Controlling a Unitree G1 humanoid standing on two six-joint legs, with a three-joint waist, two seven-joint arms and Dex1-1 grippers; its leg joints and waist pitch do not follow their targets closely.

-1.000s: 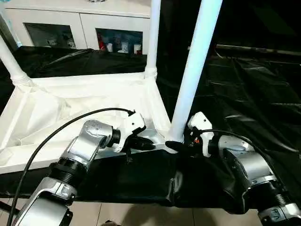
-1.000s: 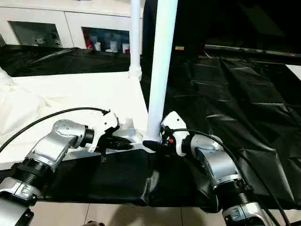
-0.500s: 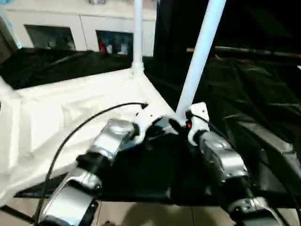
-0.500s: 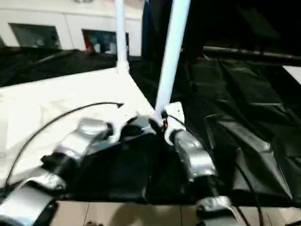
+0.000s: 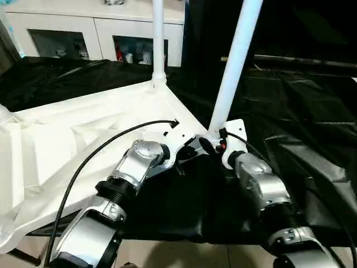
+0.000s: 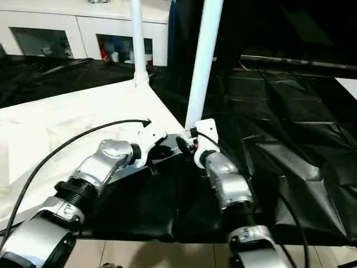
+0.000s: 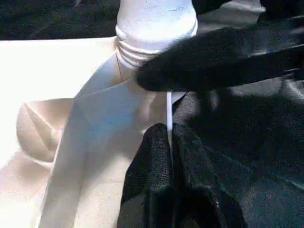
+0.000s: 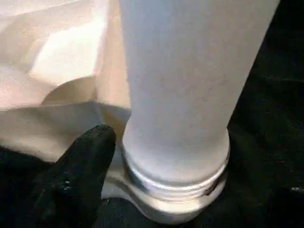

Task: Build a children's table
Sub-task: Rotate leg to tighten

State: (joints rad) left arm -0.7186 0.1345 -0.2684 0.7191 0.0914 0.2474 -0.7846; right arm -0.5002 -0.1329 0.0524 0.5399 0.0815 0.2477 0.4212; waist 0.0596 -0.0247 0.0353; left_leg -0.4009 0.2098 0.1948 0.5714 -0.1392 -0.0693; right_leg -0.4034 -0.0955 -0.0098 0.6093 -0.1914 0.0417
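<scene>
The table top [image 5: 83, 139] lies upside down on the black sheet [image 5: 301, 111], with its near corner pointing to the right and its raised rim facing up; the near leg [image 5: 234, 61] stands upright in that corner's socket, and a second leg [image 5: 158, 39] stands in the far corner socket toward the white cabinet [image 5: 83, 33]; the base of another leg [image 5: 5, 114] shows at the left edge of the head view. The left gripper [image 7: 168, 142] has its fingers pressed together on the thin rim edge at the near corner, just beside the socket; the right gripper [image 5: 211, 146] sits at the base of the near leg, one black finger [image 8: 80, 171] lying beside the threaded collar, and whether it clamps the leg or stands clear cannot be told. In the left wrist view a finger of the right gripper crosses in front of the collar. To the right of the near leg the sheet runs wide and wrinkled toward a dark bar [image 5: 301, 60]; the sheet's near edge ends just ahead of the forearms, with pale floor [image 5: 184, 254] beyond it.
</scene>
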